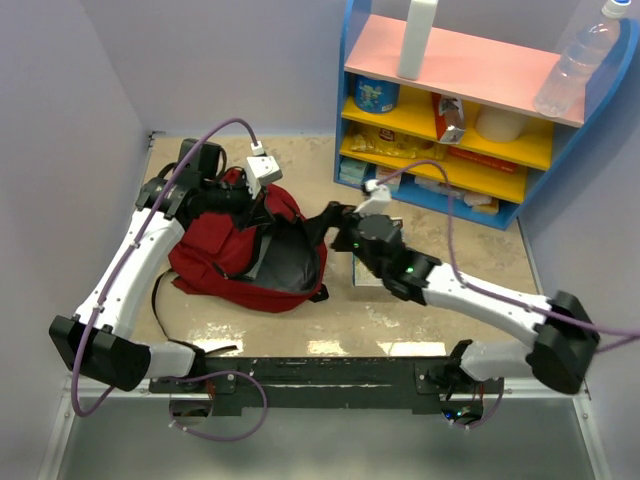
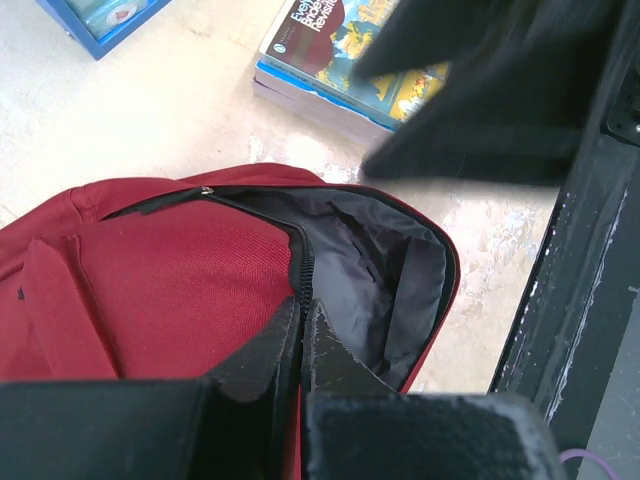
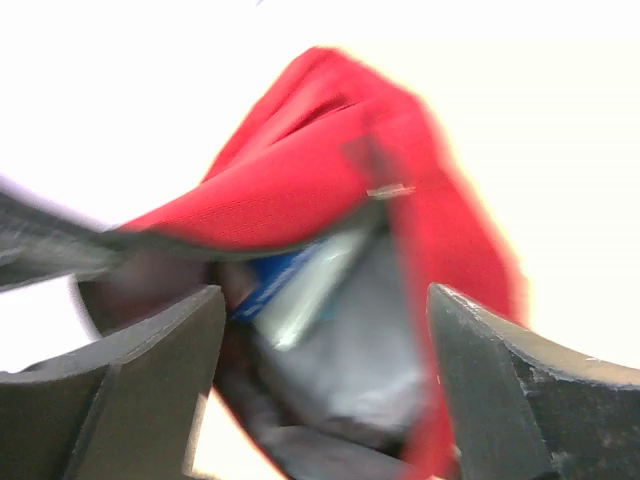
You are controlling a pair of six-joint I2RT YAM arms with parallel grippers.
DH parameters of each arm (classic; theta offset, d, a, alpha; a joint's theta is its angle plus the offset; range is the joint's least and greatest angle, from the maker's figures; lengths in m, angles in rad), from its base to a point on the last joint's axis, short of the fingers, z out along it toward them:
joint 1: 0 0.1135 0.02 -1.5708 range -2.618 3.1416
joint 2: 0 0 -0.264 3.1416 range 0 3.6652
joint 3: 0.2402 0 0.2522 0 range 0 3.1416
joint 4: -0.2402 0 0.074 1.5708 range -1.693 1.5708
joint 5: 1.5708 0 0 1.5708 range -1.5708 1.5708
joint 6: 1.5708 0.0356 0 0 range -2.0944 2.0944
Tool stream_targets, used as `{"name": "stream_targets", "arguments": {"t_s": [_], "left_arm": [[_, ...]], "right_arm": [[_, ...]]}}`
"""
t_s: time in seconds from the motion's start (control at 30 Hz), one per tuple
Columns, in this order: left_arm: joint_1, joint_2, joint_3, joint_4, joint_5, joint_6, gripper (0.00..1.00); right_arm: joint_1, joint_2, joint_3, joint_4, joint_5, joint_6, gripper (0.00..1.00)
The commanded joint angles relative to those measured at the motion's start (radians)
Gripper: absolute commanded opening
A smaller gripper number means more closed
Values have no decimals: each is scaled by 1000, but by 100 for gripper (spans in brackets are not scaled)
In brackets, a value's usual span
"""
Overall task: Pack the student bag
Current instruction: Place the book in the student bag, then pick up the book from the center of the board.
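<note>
Over on the left half of the sandy table [image 1: 370,315] lies the student bag [image 1: 215,250]. It is dark red and its mouth is open toward the right arm. The grey lining [image 2: 380,270] shows inside.

The left gripper [image 2: 302,312] has its two tips pressed together on the zip edge of the bag's mouth, pinching the cloth. The right gripper [image 3: 325,295] is just at the mouth of the bag, and its fingers [image 3: 160,370] are spread wide apart.

That arm's view is blurry. Something blue and white sits inside the bag, and it may be a book, but I cannot be sure.

A book with a bright cover [image 2: 335,50] lies flat on the table just beside the bag, under the right arm. A blue shelf [image 1: 490,70] with packets on it stands at the back right.
</note>
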Motion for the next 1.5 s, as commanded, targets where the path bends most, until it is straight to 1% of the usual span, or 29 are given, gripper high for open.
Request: {"name": "stream_targets", "arguments": {"t_s": [0.0,0.07,0.1,0.2,0.23,0.3,0.4,0.67,0.73,0.77,0.87,1.1,1.2,1.23,1.27,1.3,1.33,1.47], "left_arm": [[0,-23,8,40,46,7,0],[0,-23,8,43,49,7,0],[-1,-23,7,43,51,7,0],[0,-24,-6,46,60,2,0],[0,-24,-7,47,60,2,0],[-1,-24,-13,49,64,1,0],[-1,-24,-10,53,64,-5,0],[0,-24,-15,59,64,-10,0],[-1,-24,-16,58,64,-9,0],[-1,-26,-15,58,64,-10,0],[-1,-26,-12,59,64,-9,0],[-1,-26,-10,63,71,-15,0],[-1,-21,-3,61,71,-16,0],[-1,-21,0,59,72,-16,0],[-1,-21,2,61,71,-16,0],[-1,-20,2,61,71,-16,0],[-1,-20,3,61,69,-16,0],[-1,-20,3,59,69,-16,0]], "right_arm": [[-127,-198,-85,-318,210,44,99],[-216,-251,-134,-392,154,73,99],[-297,-254,-151,-403,127,76,99],[-394,-222,-180,-456,75,86,99],[-405,-210,-176,-479,69,81,99],[-419,-159,-164,-498,69,73,99],[-421,-128,-128,-519,82,64,99],[-421,-122,-179,-438,58,61,98],[-422,-117,-206,-412,44,82,95],[-422,-116,-214,-406,38,93,88],[-422,-117,-242,-389,29,119,79],[-427,-146,-268,-400,43,144,70],[-433,-168,-298,-389,38,167,54],[-436,-177,-308,-387,40,175,34],[-439,-185,-315,-386,41,184,18],[-441,-203,-327,-392,52,207,7],[-444,-208,-334,-392,52,213,0],[-450,-248,-358,-397,76,230,0]]}}
